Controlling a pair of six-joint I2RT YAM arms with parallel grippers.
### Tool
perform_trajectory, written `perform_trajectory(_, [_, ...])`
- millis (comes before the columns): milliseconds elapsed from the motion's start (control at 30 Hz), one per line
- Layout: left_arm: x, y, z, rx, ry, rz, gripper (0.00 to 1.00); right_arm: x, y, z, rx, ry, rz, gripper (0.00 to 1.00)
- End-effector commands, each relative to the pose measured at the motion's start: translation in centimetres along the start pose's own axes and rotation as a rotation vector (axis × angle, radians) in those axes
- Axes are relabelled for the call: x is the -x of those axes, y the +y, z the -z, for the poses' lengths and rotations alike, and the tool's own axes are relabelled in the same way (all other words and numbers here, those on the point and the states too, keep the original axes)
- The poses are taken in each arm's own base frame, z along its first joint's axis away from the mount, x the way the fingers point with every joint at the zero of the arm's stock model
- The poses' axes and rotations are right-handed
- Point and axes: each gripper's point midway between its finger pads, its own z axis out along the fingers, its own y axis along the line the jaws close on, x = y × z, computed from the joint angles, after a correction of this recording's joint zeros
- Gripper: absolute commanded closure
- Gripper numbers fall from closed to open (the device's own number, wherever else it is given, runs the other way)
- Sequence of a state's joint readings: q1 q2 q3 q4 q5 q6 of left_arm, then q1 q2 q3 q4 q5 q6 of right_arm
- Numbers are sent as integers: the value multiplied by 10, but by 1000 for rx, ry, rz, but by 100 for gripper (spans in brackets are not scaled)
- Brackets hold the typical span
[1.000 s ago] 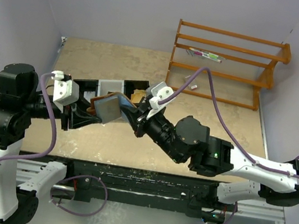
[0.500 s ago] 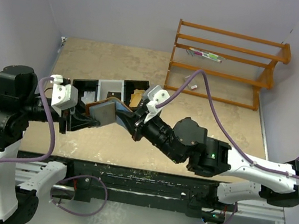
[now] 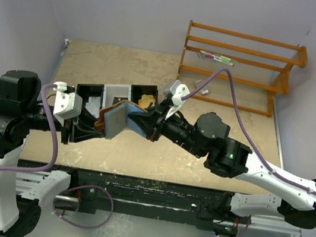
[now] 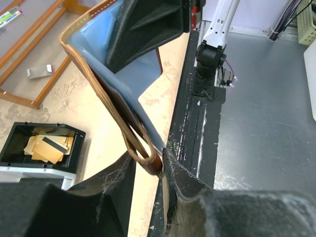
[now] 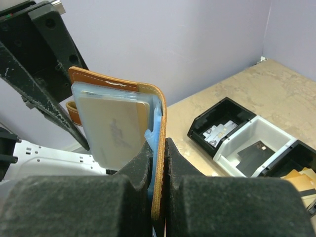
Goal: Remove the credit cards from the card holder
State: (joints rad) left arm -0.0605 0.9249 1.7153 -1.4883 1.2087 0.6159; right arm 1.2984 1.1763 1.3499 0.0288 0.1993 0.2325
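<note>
Tan speckled surface (image 3: 212,154) between lilac walls, brown card holder (image 3: 119,118) held in the air above it by the compartment tray (image 3: 84,88), left gripper (image 4: 150,165) pinched on its strap end, right gripper (image 5: 158,153) clamped tight on one flap's edge, pale credit card (image 5: 113,126) tucked in its pocket.

One camera sits high up behind my two arms. It looks down and forward over the whole table (image 3: 94,63) from far off, with my bases at the bottom. A second camera rides on my left wrist. It looks along my left pincer (image 4: 150,165), very close, sideways along the table's near edge, with the floor (image 4: 266,123) beside it. A third rides on my right wrist and looks along my right pincer (image 5: 158,148), very close, toward the left wall (image 5: 173,44). All three see the card holder (image 3: 123,119) and the tray (image 3: 118,90).
</note>
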Motion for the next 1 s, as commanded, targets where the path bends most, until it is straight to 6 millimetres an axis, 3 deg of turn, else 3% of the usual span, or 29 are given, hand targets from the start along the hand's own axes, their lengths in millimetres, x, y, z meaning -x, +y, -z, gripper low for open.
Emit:
perform_trajectory(0, [8, -12, 2, -32, -25, -61, 68, 32, 9, 7, 66, -100, -46, 100])
perform_trajectory(333, [12, 7, -1, 46, -67, -26, 66, 31, 14, 3, 86, -84, -74, 100])
perform_trajectory(533, [12, 5, -2, 47, -79, -9, 65, 38, 1, -1, 7, -98, -69, 100])
perform_trajectory(800, [0, -6, -4, -8, -71, 21, 57, 38, -12, -6, -82, -69, -73, 100])
perform_trajectory(933, [-1, 1, -6, 29, -80, 37, 55, 34, -15, -10, -111, -49, -71, 100])
perform_trajectory(967, [0, 4, -6, 42, -88, 31, 49, 34, -15, -10, -120, -51, -72, 100])
